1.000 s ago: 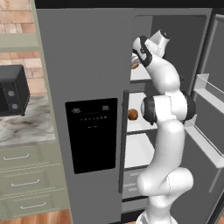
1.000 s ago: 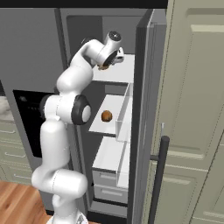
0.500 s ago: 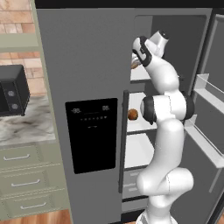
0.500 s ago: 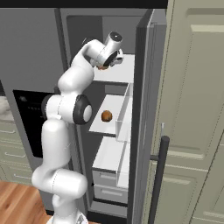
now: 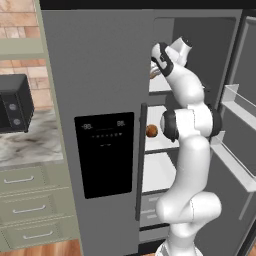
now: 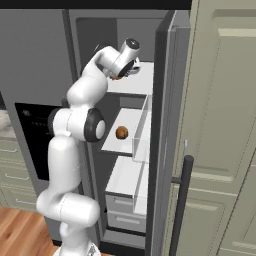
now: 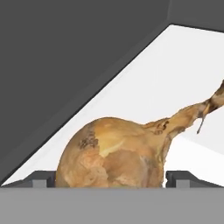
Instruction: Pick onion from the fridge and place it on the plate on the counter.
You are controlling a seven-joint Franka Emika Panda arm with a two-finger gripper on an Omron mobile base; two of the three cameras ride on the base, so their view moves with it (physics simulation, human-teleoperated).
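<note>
The onion (image 7: 113, 153), tan-brown with its thin stem pointing right, lies on the fridge's white top shelf (image 7: 175, 78). My gripper (image 7: 110, 177) has a dark fingertip against each side of the bulb and is shut on it. From the base cameras, the gripper (image 5: 156, 70) (image 6: 122, 74) reaches into the open right half of the grey fridge (image 5: 100, 75) at top-shelf height, with a bit of the onion (image 6: 117, 76) showing at the fingers. The plate is out of view. The marble counter (image 5: 30, 145) lies left of the fridge.
A smooth orange-brown ball (image 5: 151, 130) (image 6: 121, 132) rests on the middle shelf below. The open fridge door with its bins (image 5: 235, 115) stands to the right. A black microwave (image 5: 15, 102) sits on the counter over sage-green drawers (image 5: 27, 200). Tall cabinets (image 6: 225, 125) stand right of the fridge.
</note>
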